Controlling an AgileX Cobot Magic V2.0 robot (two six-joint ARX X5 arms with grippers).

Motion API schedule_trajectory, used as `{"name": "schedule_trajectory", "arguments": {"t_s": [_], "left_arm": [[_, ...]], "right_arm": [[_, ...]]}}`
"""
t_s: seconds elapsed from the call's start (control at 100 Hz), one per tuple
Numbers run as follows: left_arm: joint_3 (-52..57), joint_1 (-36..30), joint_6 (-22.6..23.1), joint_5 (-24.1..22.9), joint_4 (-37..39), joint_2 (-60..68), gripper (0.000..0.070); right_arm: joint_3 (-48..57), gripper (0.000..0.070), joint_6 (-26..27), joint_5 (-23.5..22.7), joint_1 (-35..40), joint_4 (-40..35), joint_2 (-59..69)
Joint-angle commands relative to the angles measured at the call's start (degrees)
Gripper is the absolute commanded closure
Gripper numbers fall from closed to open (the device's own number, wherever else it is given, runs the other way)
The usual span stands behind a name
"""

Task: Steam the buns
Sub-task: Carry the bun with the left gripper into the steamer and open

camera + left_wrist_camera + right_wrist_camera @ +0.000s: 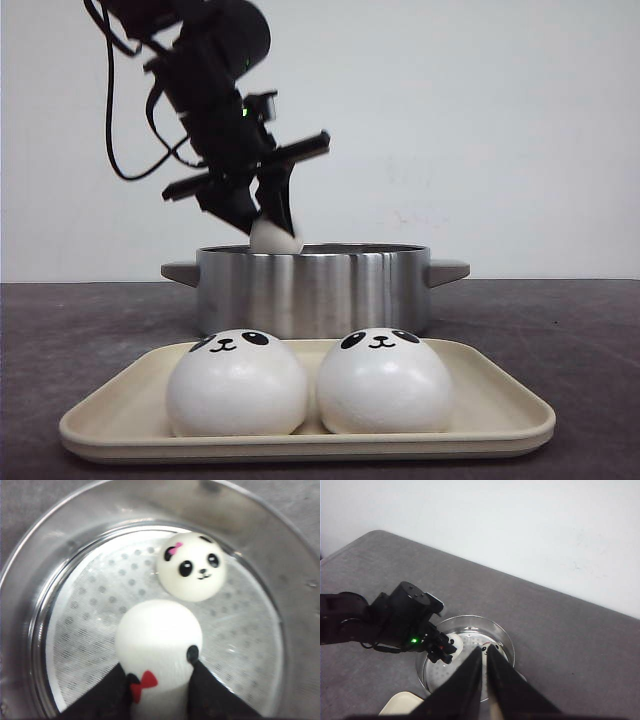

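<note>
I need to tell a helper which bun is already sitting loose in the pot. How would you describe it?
Find the steel pot behind the tray. On its perforated steamer plate lies one free bun, face up, with a pink bow by its ear; the other bun there is pincer-held.

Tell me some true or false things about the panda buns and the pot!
1. Two buns sit on the tray. True.
2. The left hand holds a bun with a red bow. True.
3. The pot has no bun inside. False: a bun with a pink bow lies on its perforated steamer plate.
4. The right hand carries a bun. False: it holds nothing.
</note>
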Motion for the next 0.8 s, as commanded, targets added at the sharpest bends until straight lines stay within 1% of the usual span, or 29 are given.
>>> {"name": "schedule_trajectory", "arguments": {"t_s": [0.0,0.03,0.06,0.09,0.14,0.17,0.19,0.22,0.37,0.57,0.63,0.74,0.79], "left_arm": [[1.6,0.11,-0.09,-0.26,2.01,1.9,0.0651],[1.6,0.31,-0.09,-0.24,2.54,2.14,0.0613],[1.6,0.42,-0.09,-0.26,3.13,2.38,0.0553],[1.6,0.52,-0.11,-0.26,3.48,2.51,0.0474],[1.6,0.72,-0.15,-0.26,4.13,2.58,0.0321],[1.57,0.81,-0.13,-0.24,4.57,2.6,0.0245],[1.57,0.81,-0.09,-0.24,4.87,2.6,0.0208],[1.57,0.81,0.0,-0.24,5.27,2.6,0.0178],[1.6,0.81,0.13,-0.2,5.68,2.6,0.0178],[1.75,0.81,0.13,0.2,4.31,2.58,0.0177],[2.58,0.81,0.13,0.2,2.58,2.45,0.0178],[5.25,0.98,0.22,0.02,-2.93,1.27,0.0183],[5.81,0.98,0.2,-0.09,-3.8,-0.09,0.0184]], "right_arm": [[1.01,0.0693,-0.63,-0.13,0.57,0.2,0.57],[1.01,0.0693,-0.61,-0.13,0.57,0.07,0.57],[1.01,0.0693,-0.61,-0.13,0.57,-0.17,0.57],[1.01,0.0693,-0.61,-0.13,0.57,-0.42,0.57],[1.01,0.0693,-0.59,-0.13,0.57,-0.72,0.59],[0.98,0.0693,-0.59,-0.13,0.57,-0.76,0.59],[0.98,0.0693,-0.57,-0.13,0.57,-0.74,0.59],[0.98,0.0693,-0.52,-0.15,0.57,-0.72,0.59],[0.98,0.0693,-0.31,-0.15,0.57,-0.72,0.59],[0.98,0.0693,-0.13,-0.15,0.57,-0.74,0.59],[0.94,0.0693,-0.17,-0.13,0.57,-0.96,0.59],[0.02,0.0693,-0.17,-0.13,0.57,-1.68,0.59],[-1.01,0.0693,-0.2,-0.13,0.57,-1.86,0.61]]}}
